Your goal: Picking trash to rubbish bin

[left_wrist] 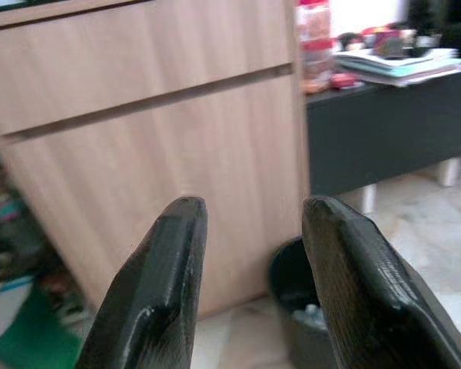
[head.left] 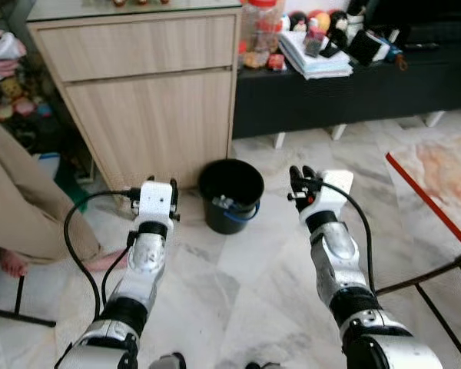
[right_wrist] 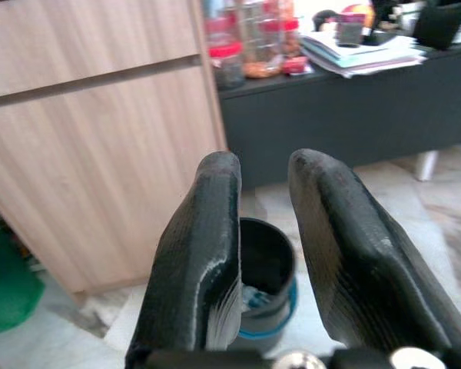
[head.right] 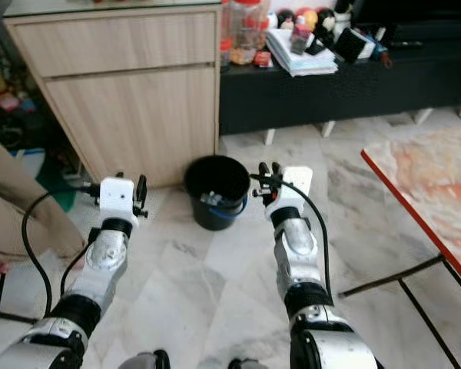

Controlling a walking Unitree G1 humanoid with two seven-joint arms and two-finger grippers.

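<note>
Rubbish (head.left: 224, 204) lay inside the black rubbish bin (head.left: 230, 194), which stood on the marble floor (head.left: 253, 284) just beside the wooden cabinet (head.left: 146, 100), ahead of and between the two hands. What showed in the bin was pale and crumpled, with a blue handle hanging around the outside of the bin; its exact kind was too small to tell. No piece of it had a long axis or a heading that could be read.

Judging by its look, the rubbish would be light and soft, likely to crush and slip instead of breaking, so a pinch across a bunched fold would suit it better than a flat edge. The bin itself looked like stiff, light plastic, standing upright with its mouth facing up, and its rim would be the natural place to take it.

Left hand (left_wrist: 250, 292) hovered just to the bin's left, raised off the floor, its fingers (left_wrist: 161, 284) released with a clear gap and nothing between them. Right hand (right_wrist: 257, 254) hovered just to the bin's right, fingers (right_wrist: 203, 254) parted by a narrower gap, also grasping nothing.

No loose rubbish was visible on the floor near either hand, so the picking seemed largely done.
</note>
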